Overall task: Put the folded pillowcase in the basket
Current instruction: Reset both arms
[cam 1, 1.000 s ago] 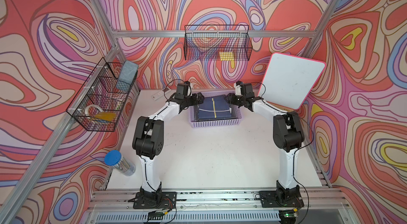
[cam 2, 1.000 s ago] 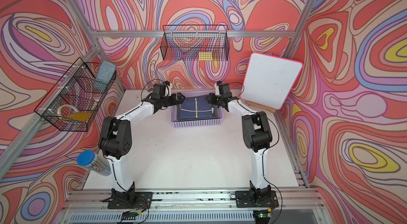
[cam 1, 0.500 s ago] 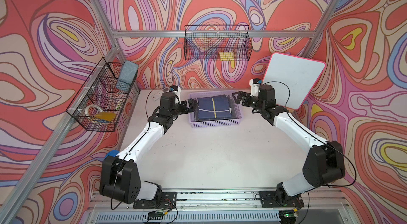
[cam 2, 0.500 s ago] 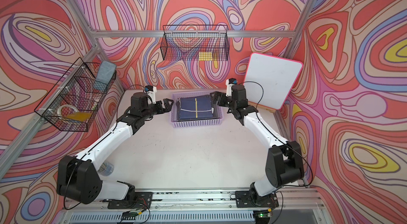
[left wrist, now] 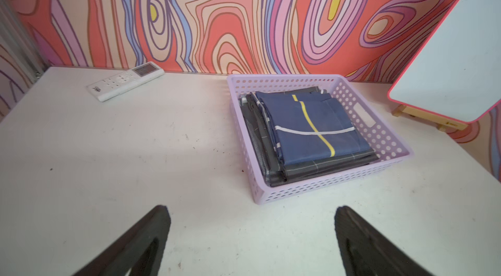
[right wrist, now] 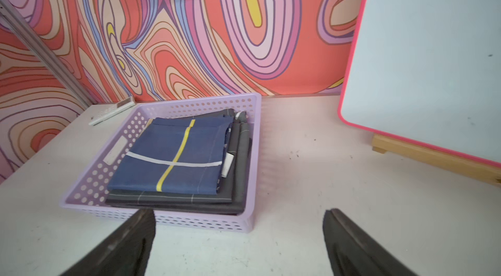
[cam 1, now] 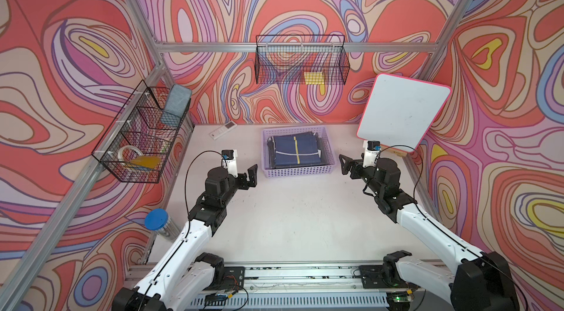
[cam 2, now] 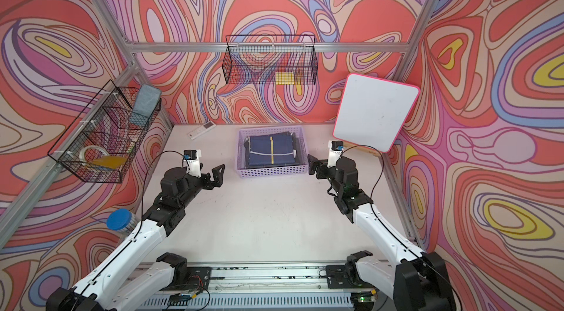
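Inside the basket (cam 1: 297,172), the folded pillowcase (cam 1: 283,156) lay flat, its yellow stripe (cam 1: 295,153) aligned toward the rear wall (cam 1: 274,4); the left tool (cam 1: 249,175) and right tool (cam 1: 348,166) stood fully open, empty.

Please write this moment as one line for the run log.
pillowcase: folded, lying in basket | left gripper: open, empty, apart from basket | right gripper: open, empty, apart from basket | task: appears done

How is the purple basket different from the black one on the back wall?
The purple basket is plastic with little holes; the black basket is wire mesh. The purple basket sits on the table; the black basket hangs on the wall. Both are rectangular and open on top.
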### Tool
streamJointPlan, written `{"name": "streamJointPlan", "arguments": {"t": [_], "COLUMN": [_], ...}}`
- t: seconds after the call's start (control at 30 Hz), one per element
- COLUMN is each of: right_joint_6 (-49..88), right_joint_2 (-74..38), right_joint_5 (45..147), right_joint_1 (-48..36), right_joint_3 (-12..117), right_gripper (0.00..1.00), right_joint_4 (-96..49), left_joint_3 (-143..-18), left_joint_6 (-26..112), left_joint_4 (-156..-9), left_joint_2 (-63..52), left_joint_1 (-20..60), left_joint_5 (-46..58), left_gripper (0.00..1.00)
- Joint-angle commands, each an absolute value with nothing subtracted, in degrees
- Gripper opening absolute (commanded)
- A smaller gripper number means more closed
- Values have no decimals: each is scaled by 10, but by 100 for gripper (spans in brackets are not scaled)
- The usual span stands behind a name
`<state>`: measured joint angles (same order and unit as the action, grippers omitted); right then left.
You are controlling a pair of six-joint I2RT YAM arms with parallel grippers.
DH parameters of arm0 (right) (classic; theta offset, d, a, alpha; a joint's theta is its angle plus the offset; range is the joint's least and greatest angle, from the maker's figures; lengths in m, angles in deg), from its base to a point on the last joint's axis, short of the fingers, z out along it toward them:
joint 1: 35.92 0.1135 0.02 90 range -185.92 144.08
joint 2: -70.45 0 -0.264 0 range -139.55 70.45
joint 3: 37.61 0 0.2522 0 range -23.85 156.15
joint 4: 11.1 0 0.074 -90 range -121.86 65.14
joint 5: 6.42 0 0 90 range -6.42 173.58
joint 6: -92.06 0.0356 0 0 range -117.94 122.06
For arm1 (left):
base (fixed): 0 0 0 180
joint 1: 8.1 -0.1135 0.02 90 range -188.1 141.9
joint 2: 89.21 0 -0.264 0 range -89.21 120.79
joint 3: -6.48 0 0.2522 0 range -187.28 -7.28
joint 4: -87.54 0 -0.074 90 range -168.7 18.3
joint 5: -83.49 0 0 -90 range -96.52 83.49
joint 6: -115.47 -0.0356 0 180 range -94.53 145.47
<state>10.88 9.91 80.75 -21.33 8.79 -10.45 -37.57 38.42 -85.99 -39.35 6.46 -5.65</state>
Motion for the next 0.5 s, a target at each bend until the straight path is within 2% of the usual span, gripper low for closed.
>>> {"name": "streamJointPlan", "arguments": {"t": [0.0, 0.1, 0.3, 0.47], "right_joint_6": [72, 90, 70, 43], "right_joint_2": [124, 120, 119, 124], "right_joint_5": [706, 634, 617, 614], "right_joint_1": [-216, -216, -216, -215], "right_joint_3": [62, 61, 35, -6], "right_gripper": [98, 98, 98, 98], "right_joint_4": [-50, -79, -48, 23], "left_joint_3": [-336, -304, -281, -248], "left_joint_6": [332, 292, 232, 192], "left_joint_4": [-908, -940, -975, -1088], "left_joint_2": [-422, -443, -424, -351], "left_joint_1": [62, 61, 61, 38], "left_joint_5": [-122, -157, -239, -239], "left_gripper": [99, 99, 99, 99]}}
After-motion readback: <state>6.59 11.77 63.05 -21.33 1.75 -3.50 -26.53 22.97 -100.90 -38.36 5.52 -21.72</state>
